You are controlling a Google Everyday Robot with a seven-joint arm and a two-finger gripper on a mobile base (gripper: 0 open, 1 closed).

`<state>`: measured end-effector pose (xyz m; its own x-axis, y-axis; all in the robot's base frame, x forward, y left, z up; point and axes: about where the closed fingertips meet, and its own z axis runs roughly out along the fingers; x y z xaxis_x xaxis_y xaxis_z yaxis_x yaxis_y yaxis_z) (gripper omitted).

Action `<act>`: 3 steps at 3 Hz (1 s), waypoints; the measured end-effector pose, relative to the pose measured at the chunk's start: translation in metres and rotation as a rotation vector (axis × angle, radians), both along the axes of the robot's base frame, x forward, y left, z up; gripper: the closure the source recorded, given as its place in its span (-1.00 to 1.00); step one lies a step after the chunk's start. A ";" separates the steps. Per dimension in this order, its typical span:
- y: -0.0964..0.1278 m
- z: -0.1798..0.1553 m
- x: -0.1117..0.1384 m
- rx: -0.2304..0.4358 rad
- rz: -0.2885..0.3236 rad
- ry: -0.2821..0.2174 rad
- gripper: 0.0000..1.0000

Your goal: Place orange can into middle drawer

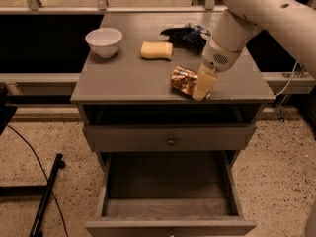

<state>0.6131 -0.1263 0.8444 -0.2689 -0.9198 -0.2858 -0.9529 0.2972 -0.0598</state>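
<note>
Work is only beginning: your claw [203, 85] is at the orange can [180, 79] on the counter [123, 78], grip unclear, middle drawer [168, 225] open.
</note>
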 end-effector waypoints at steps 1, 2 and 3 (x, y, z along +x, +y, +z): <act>-0.001 0.012 -0.019 0.082 0.042 -0.007 0.76; 0.011 0.038 -0.062 0.195 0.176 -0.049 1.00; 0.022 0.029 -0.114 0.214 0.351 -0.079 1.00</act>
